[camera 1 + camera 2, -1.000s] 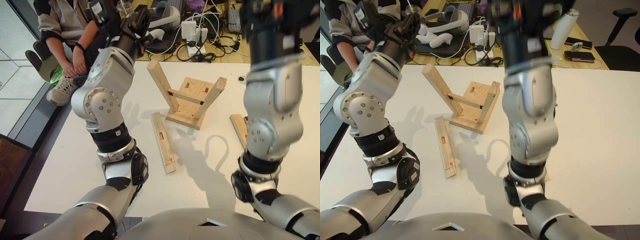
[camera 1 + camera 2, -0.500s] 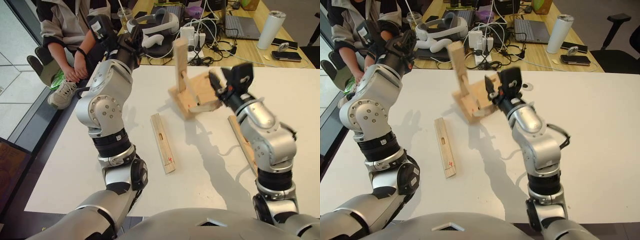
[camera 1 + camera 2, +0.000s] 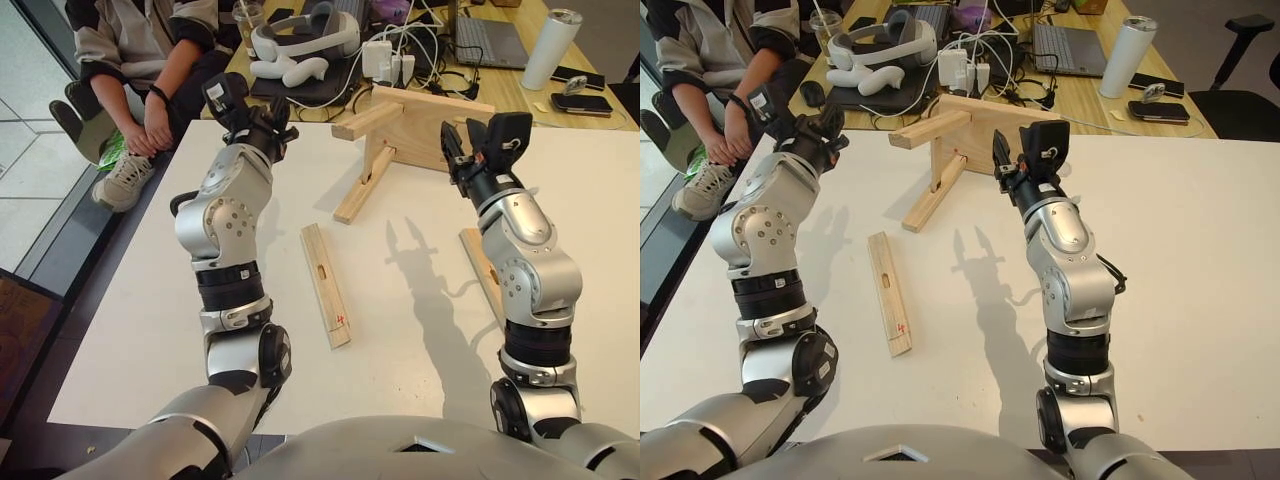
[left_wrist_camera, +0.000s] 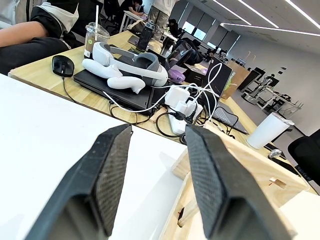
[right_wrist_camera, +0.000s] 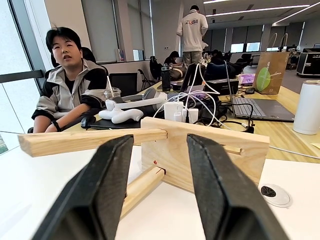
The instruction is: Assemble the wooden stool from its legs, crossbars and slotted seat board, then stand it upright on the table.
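Observation:
The half-built stool stands on edge at the back of the white table [image 3: 140, 320]. Its slotted seat board [image 3: 432, 128] is upright, one leg [image 3: 366, 120] sticks out level, and a second leg [image 3: 360, 188] slants down to the tabletop. My right gripper [image 3: 478, 150] is open just right of the board, which lies ahead of the fingers [image 5: 107, 190] in the right wrist view. My left gripper [image 3: 262, 118] is open and holds nothing, left of the stool. A loose leg [image 3: 326, 284] lies mid-table. Another wooden piece [image 3: 480, 268] lies partly behind my right arm.
Behind the table's far edge is a desk with a white headset [image 3: 298, 42], chargers and cables [image 3: 390, 62], a laptop [image 3: 492, 40] and a tumbler [image 3: 548, 48]. A seated person [image 3: 140, 60] is at the far left corner. A round grommet [image 5: 274, 194] sits in the tabletop.
The stool part was tilted up off the table at my right gripper; now it rests on edge farther back, gripper open beside it. My left arm has come down toward the table.

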